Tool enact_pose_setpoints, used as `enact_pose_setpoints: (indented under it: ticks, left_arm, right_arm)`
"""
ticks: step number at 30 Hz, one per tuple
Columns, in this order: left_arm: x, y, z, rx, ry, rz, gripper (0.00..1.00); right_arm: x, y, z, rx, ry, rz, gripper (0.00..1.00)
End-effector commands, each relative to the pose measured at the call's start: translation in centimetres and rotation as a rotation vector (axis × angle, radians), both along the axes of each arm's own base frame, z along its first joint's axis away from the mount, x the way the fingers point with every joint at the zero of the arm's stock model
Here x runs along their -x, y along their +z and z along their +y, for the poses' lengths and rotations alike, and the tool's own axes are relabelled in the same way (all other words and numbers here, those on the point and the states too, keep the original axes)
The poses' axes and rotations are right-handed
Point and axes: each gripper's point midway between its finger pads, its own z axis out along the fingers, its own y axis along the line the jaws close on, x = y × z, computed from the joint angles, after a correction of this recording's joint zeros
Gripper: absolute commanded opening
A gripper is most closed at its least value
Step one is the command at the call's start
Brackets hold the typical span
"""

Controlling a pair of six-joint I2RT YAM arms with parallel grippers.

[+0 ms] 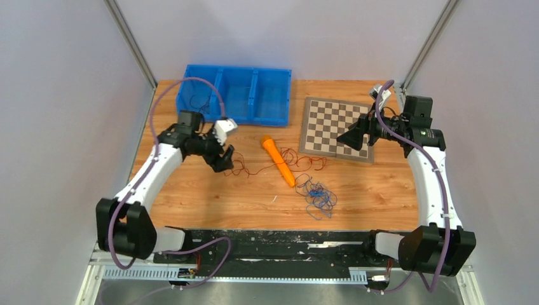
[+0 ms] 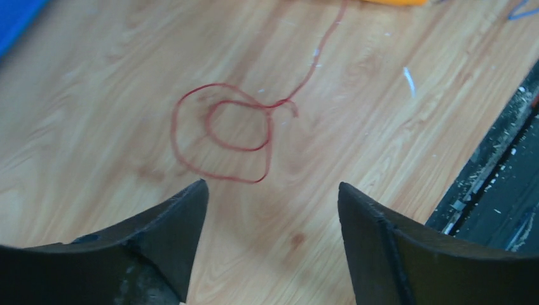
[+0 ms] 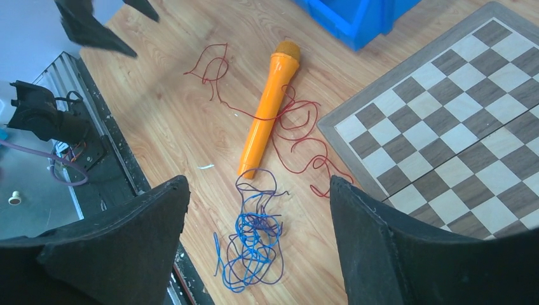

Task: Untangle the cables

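On the wooden tabletop (image 1: 191, 203), the red cable (image 2: 269, 146) runs from a double loop below the left gripper (image 2: 273, 190), past the orange toy microphone (image 3: 267, 108), to the chessboard (image 3: 457, 127) edge. Blue and dark purple cables (image 3: 254, 238) lie bunched near the microphone's narrow end. Left gripper and right gripper (image 3: 259, 181): fingers spread, holding nothing.

I have the left arm (image 1: 149, 171) reaching forward and inward, the left tool (image 1: 224, 159) pointed down with its jaws spread and empty. My right arm (image 1: 433, 178) stretches straight ahead, and the right tool (image 1: 351, 136) at its wrist turns inward toward the left arm, jaws likewise wide apart, gripping nothing.
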Motion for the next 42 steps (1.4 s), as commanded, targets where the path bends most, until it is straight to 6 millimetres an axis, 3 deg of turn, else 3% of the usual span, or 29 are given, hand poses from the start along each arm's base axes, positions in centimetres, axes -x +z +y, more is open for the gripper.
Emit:
enact_pose_setpoints:
  ticks: [1,6,8,9,12,14,15,16,17,19,20,24,25,27,28,30,31,32,33,34,35,36,37,38,42]
  left_arm:
    - [-2.0,-2.2,-5.1,-0.012,-0.086,-0.041,0.94]
    - [-2.1,-6.0,-11.1,-0.067,-0.181,-0.001,1.00]
    - [-2.7,-7.9,-12.6,-0.126,-0.180,-0.003,0.99]
    - [-3.8,-8.9,-12.8,-0.165,-0.151,-0.012,0.98]
    - [-4.5,-11.8,-13.6,-0.241,-0.137,0.026,0.90]
    - [-5.0,-12.9,-13.4,-0.290,-0.113,0.056,0.76]
    - [-5.2,-12.8,-13.2,-0.310,-0.109,0.067,0.58]
    - [-4.9,-12.9,-12.8,-0.328,-0.116,0.081,0.46]
    - [-4.9,-12.4,-12.8,-0.332,-0.117,0.077,0.22]
    - [-4.4,-10.0,-12.7,-0.307,-0.129,0.066,0.02]
    - [-4.0,-7.3,-12.4,-0.272,-0.123,0.040,0.01]
    - [-3.0,3.4,-11.9,-0.079,-0.117,-0.073,0.00]
    - [-3.6,6.1,-11.5,-0.045,-0.099,-0.120,0.00]
    - [-3.5,10.4,-10.3,-0.004,-0.076,-0.187,0.00]
    - [-3.2,11.6,-9.7,0.001,-0.072,-0.202,0.00]
    - [-4.0,16.4,-8.8,0.042,-0.039,-0.289,0.00]
    - [-4.6,17.5,-8.0,0.053,-0.007,-0.301,0.00]
    - [-4.9,20.3,-7.7,0.081,0.011,-0.353,0.00]
    - [-5.7,21.3,-7.0,0.098,0.049,-0.358,0.00]
    - [-6.1,24.5,-6.8,0.139,0.065,-0.425,0.00]
    - [-6.9,25.5,-6.4,0.158,0.097,-0.433,0.00]
    - [-7.1,28.8,-6.1,0.195,0.111,-0.512,0.00]
    - [-7.9,30.0,-6.0,0.216,0.129,-0.543,0.00]
    - [-7.7,32.6,-5.8,0.242,0.135,-0.605,0.00]
    - [-8.5,37.5,-6.0,0.325,0.156,-0.724,0.00]
  right_arm:
    - [0.0,-0.4,0.0,0.014,0.009,-0.006,0.80]
    - [0.0,-1.0,-0.2,0.032,-0.006,0.009,0.81]
    - [-0.1,-1.1,-0.3,0.035,-0.009,0.015,0.81]
    - [0.0,-1.2,-0.3,0.036,-0.009,0.018,0.81]
    - [-0.1,-1.1,-0.4,0.045,-0.015,0.018,0.81]
    - [-0.2,-1.0,-0.5,0.052,-0.019,0.014,0.81]
    - [-0.2,-0.9,-0.6,0.056,-0.020,0.012,0.81]
    - [-0.2,-0.8,-0.6,0.060,-0.021,0.007,0.81]
    - [-0.2,-0.7,-0.7,0.065,-0.022,0.001,0.81]
    - [-0.1,-0.6,-0.7,0.071,-0.024,-0.006,0.81]
    - [0.0,-0.6,-0.7,0.072,-0.023,-0.007,0.81]
    - [0.4,-0.5,-0.5,0.062,-0.013,-0.008,0.80]
    - [0.4,-0.5,-0.4,0.058,-0.008,-0.007,0.80]
    - [0.5,-0.5,-0.3,0.051,-0.003,-0.003,0.80]
    - [0.4,-0.4,-0.3,0.049,-0.003,-0.002,0.80]
    - [0.3,-0.2,-0.3,0.048,-0.003,-0.006,0.80]
    - [0.3,-0.1,-0.3,0.048,-0.005,-0.009,0.80]
    - [0.3,0.1,-0.3,0.049,-0.004,-0.013,0.80]
    - [0.3,0.2,-0.3,0.049,-0.005,-0.017,0.80]
    - [0.3,0.2,-0.3,0.049,-0.004,-0.018,0.80]
    - [0.3,0.2,-0.3,0.048,-0.004,-0.017,0.80]
    - [0.3,0.2,-0.3,0.046,-0.004,-0.014,0.80]
    - [0.3,0.1,-0.3,0.045,-0.003,-0.012,0.80]
    - [0.3,0.1,-0.3,0.045,-0.003,-0.010,0.80]
    - [0.3,-0.1,-0.2,0.042,0.000,-0.004,0.81]
